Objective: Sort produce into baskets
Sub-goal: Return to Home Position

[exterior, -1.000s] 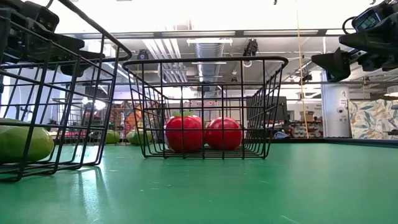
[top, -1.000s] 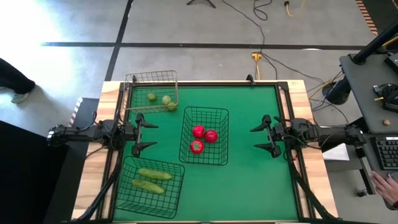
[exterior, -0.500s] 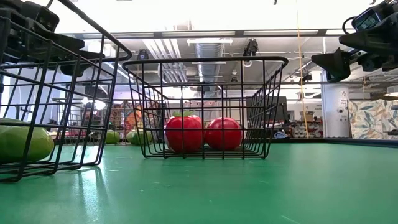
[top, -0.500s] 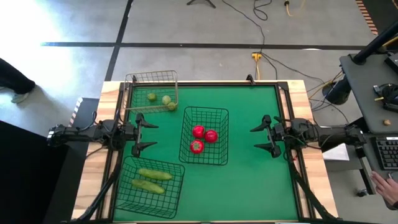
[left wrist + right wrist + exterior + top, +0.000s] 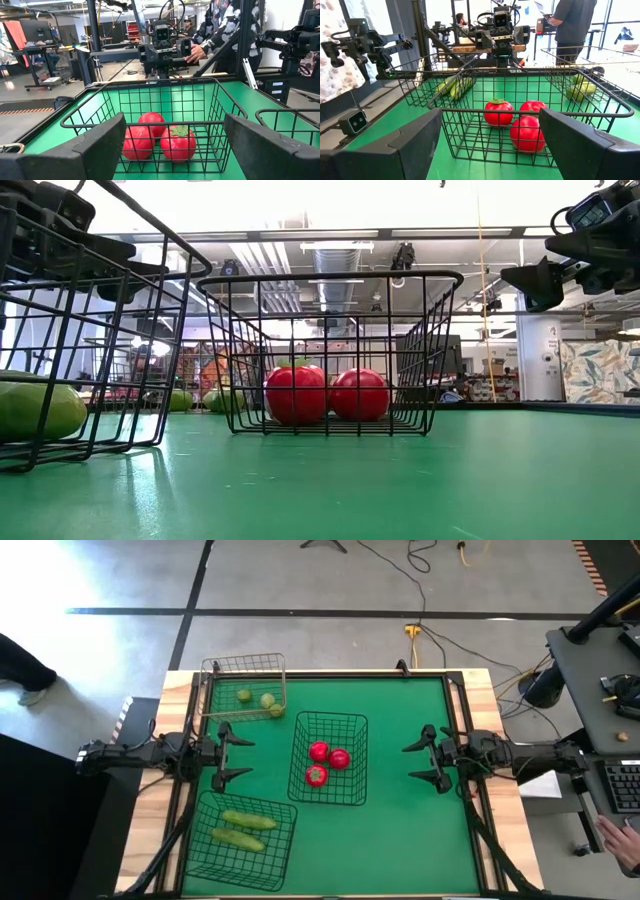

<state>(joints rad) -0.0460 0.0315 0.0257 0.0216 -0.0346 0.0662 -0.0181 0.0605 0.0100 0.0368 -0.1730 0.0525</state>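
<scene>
Three round red tomatoes (image 5: 327, 762) lie in the central black wire basket (image 5: 300, 755). Two long green cucumbers (image 5: 245, 828) lie in the second black wire basket (image 5: 205, 850), and three yellow-green limes (image 5: 262, 700) in the paler brownish wire basket (image 5: 243, 661), both on the left side. The green-topped bench (image 5: 410, 830) stands on a grey concrete floor (image 5: 300, 630). The left gripper (image 5: 243, 757) and right gripper (image 5: 408, 762) are poised at opposite edges, jaws wide apart and empty.

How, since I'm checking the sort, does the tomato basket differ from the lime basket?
The tomato basket is black wire; the lime basket is paler, brownish wire. The tomato basket sits in the middle of the table, the lime basket at its far left corner. The tomato basket holds red tomatoes, the lime basket yellow-green limes. Both are rectangular open-grid baskets holding three pieces each.
</scene>
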